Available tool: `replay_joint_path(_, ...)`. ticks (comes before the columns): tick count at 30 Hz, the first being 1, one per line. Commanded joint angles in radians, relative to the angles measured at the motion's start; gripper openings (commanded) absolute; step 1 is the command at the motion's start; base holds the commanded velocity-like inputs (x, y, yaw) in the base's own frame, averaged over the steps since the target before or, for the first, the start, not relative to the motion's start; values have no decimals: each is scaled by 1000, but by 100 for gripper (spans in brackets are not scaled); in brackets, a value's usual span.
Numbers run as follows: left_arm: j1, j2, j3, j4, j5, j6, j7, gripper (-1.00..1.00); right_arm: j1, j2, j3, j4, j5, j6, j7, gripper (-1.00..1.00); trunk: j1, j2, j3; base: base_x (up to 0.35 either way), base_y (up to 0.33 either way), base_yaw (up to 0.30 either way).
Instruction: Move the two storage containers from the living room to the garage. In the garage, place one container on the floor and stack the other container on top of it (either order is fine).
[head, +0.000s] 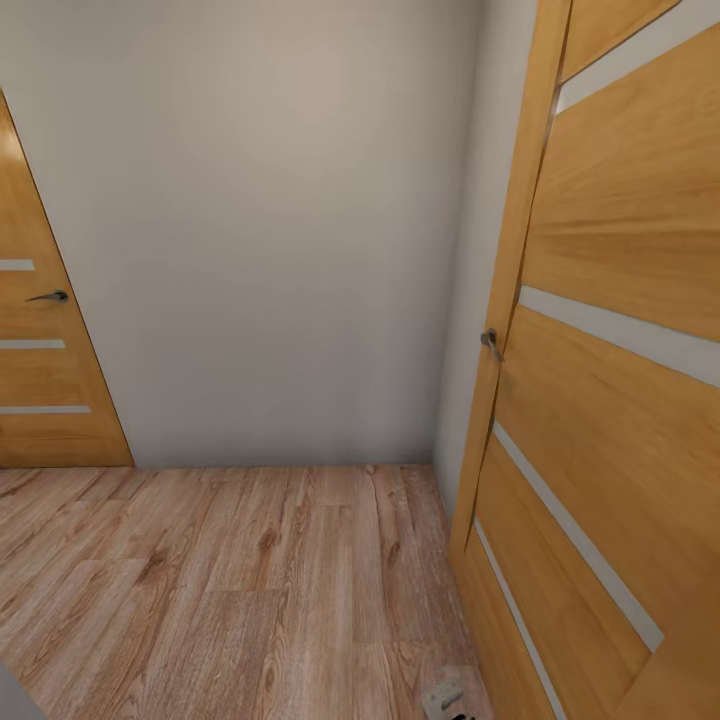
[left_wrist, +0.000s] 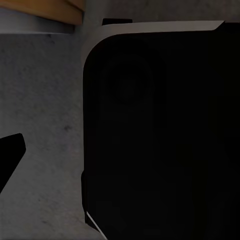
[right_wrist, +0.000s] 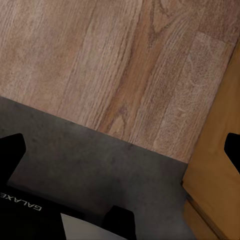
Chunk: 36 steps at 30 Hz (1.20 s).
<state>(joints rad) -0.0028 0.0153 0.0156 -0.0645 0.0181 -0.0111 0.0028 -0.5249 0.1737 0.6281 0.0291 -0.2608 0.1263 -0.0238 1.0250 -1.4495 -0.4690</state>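
In the right wrist view, two black fingertips (right_wrist: 12, 150) are poking into the frame at opposite edges, standing wide apart with nothing between them. Beyond them the light wood plank flooring (right_wrist: 100, 55) is meeting the dark grey mottled concrete floor (right_wrist: 100, 160) along a straight seam, and an orange-brown wooden door with pale inlaid stripes (right_wrist: 215, 170) is standing right beside that seam. A black robot part lettered "GALAXEA" (right_wrist: 22, 212) is cut off at the frame's edge.

In the left wrist view, one black fingertip (left_wrist: 10, 150) is showing at the frame's edge; its partner is hidden, so whether the left fingers are apart or together cannot be told. A large dark rounded robot body (left_wrist: 160, 140) is blocking much of the view, too dark to make out in detail, with grey concrete beside it.

In the head view, the striped wooden door (head: 610, 400) is standing ajar, its metal lever handle (head: 490, 342) facing the plain grey-white wall (head: 260, 230). A second matching wooden door (head: 40, 390) is sitting across that wall from the first. The plank flooring is running up to the wall. The orange-red containers are appearing nowhere here.
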Motion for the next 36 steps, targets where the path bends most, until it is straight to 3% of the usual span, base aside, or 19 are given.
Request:
replay_joint_path(1, 0, 0, 1, 0, 2, -1, 0, 100, -1, 1, 8, 2, -9, 1, -2, 100, 0, -1, -1, 0, 0, 0)
replay_joint_path(4, 0, 0, 1, 0, 2, -1, 0, 100, 22, 1, 8, 2, -9, -22, -1, 100, 0, -1, -1, 0, 0, 0)
replay_joint_path(14, 0, 0, 1, 0, 2, -1, 0, 100, 138, -111, 8, 2, -9, -136, 1, 100, 0, -1, -1, 0, 0, 0)
replay_joint_path(17, 0, 0, 1, 0, 2, -1, 0, 100, 153, -131, 8, 2, -10, -161, 1, 100, 0, -1, -1, 0, 0, 0)
replay_joint_path(21, 0, 0, 1, 0, 2, -1, 0, 100, 170, -140, 8, 2, -11, -172, 1, 100, 0, -1, -1, 0, 0, 0)
replay_joint_path(27, 0, 0, 1, 0, 2, -1, 0, 100, 263, -160, 8, 2, -12, -233, 1, 100, 0, -1, -1, 0, 0, 0)
replay_joint_path(36, 0, 0, 1, 0, 2, -1, 0, 100, 343, -195, 7, 2, -20, -253, 56, 100, 0, -1, -1, 0, 0, 0)
